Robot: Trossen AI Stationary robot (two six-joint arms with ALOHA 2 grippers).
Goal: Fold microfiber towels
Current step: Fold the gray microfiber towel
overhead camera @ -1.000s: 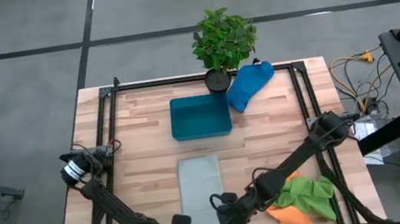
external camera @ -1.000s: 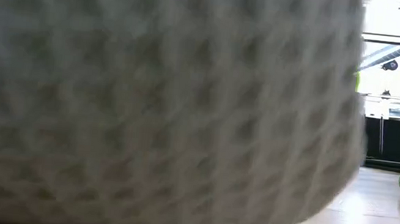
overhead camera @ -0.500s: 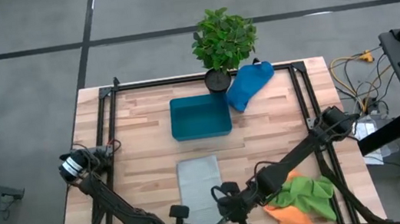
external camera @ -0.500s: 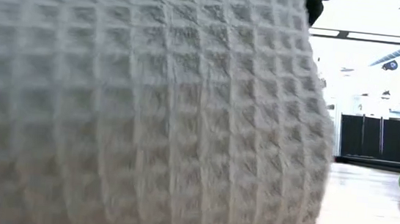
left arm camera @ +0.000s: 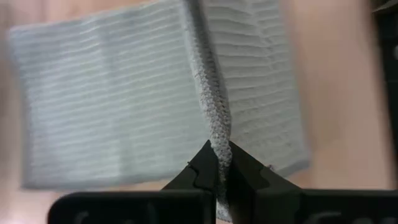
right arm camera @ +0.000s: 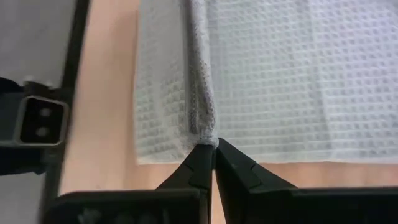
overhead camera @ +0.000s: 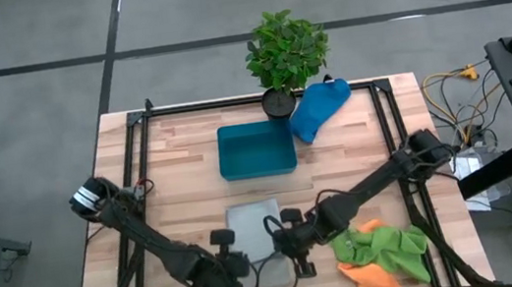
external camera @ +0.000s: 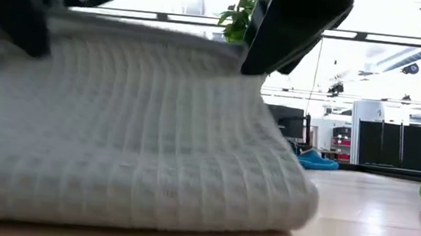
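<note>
The grey-white microfiber towel (overhead camera: 254,223) lies near the table's front middle, its far part flat on the wood and its near end raised and curled over. My left gripper (overhead camera: 236,263) and right gripper (overhead camera: 287,246) are both shut on that raised end, left and right of it. In the low view the towel (external camera: 129,157) fills the front, with the left gripper (external camera: 20,14) and right gripper (external camera: 278,41) above it. A blue towel (overhead camera: 319,108) lies at the back right. A green towel (overhead camera: 389,248) and an orange one (overhead camera: 374,284) are heaped at the front right. My left gripper pinches the towel's raised near edge at its left corner (left arm camera: 216,138) between its two fingers. The fingers slant down from the table's near side. The edge stands up as a ridge and the cloth falls away slack on both sides. My right gripper pinches the same raised edge at its right corner (right arm camera: 202,129) between its two fingers, slanting down from the near side. The corner is lifted clear; the cloth below it curves down onto the flat part.
A rigid blue tray (overhead camera: 256,149) sits just beyond the towel, toward the far edge. A potted plant (overhead camera: 286,52) stands at the far edge. A black frame (overhead camera: 142,178) runs along the table's sides. Bare wood shows left of the towel.
Both grippers have gone toward the table's far edge and tipped less steeply, staying shut. They carry the towel's near end up and over the flat part. The far part has stayed on the table, and a rounded fold has formed at the near side.
</note>
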